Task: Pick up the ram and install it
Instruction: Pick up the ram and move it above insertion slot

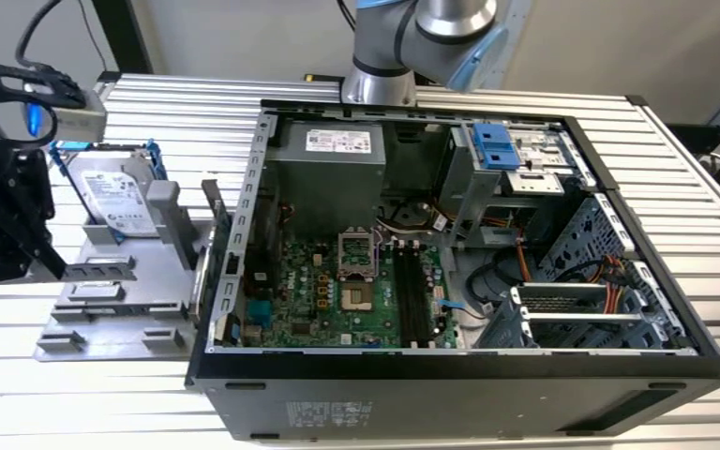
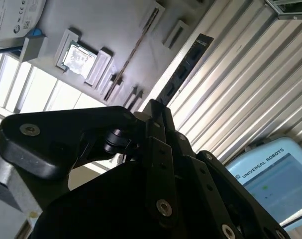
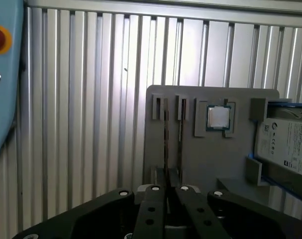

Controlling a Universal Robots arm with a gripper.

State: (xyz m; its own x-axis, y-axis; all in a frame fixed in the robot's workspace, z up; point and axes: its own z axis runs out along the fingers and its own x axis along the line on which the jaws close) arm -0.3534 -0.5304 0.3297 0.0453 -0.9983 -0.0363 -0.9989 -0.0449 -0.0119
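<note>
In the second wrist view the ram [image 2: 185,64] is a long dark stick with a row of chips, seen nearly edge-on. It sticks out from the black fingertips of my gripper [image 2: 155,107], which is shut on its near end. It hangs tilted above the grey parts tray [image 2: 116,25] and the ribbed table. The first wrist view has the ram [image 3: 166,142] as a thin dark line rising from the closed gripper [image 3: 167,175], over the tray's slots [image 3: 158,107]. In the exterior view the gripper [image 1: 4,234] is at the far left, beside the tray [image 1: 123,300].
The open computer case [image 1: 460,366] lies in the middle of the table, with the motherboard's dark memory slots [image 1: 416,295] inside. The tray also holds a square silver processor [image 3: 218,118] and a hard drive in a blue bracket [image 1: 116,197]. A teach pendant [image 2: 275,174] lies nearby.
</note>
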